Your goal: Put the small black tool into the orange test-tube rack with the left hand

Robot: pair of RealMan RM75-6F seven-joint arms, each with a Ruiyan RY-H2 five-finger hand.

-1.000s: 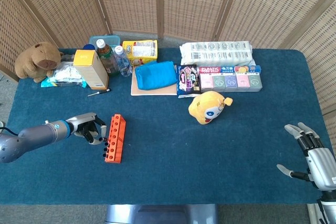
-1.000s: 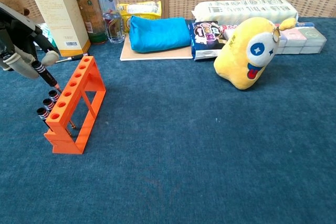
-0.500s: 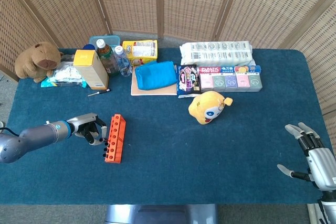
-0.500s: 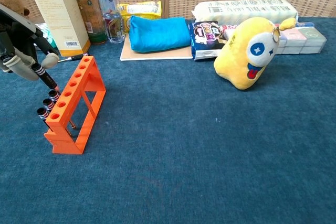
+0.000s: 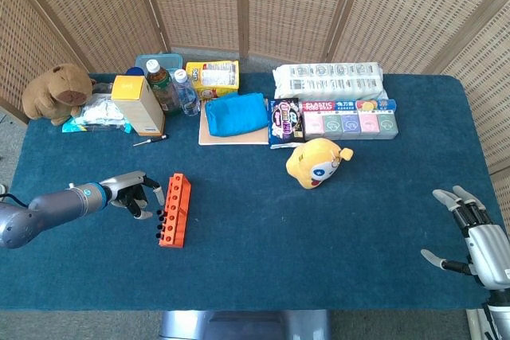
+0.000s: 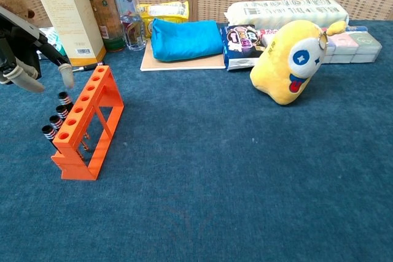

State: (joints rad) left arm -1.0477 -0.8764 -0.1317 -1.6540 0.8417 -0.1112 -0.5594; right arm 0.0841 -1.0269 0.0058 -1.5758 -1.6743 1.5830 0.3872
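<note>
The orange test-tube rack (image 5: 174, 209) (image 6: 92, 118) lies on the blue cloth at the left. Several small black tools with striped handles stand along its left side; the farthest one (image 6: 64, 97) sits in the rack, free of any fingers. My left hand (image 5: 131, 195) (image 6: 26, 53) hovers just left of the rack with its fingers apart and holds nothing. At the table's right front corner my right hand (image 5: 476, 238) rests open and empty, outside the chest view.
Another small tool (image 5: 150, 140) lies on the cloth behind the rack, near the yellow carton (image 5: 137, 104). Bottles, a blue pouch (image 5: 236, 113), snack packs and a tissue pack line the back. A yellow plush (image 5: 317, 162) sits mid-table, a brown plush (image 5: 56, 91) at far left.
The left hand let go of the black tool, which now stands in the rack. Its fingers opened a little. The right hand stayed still.
</note>
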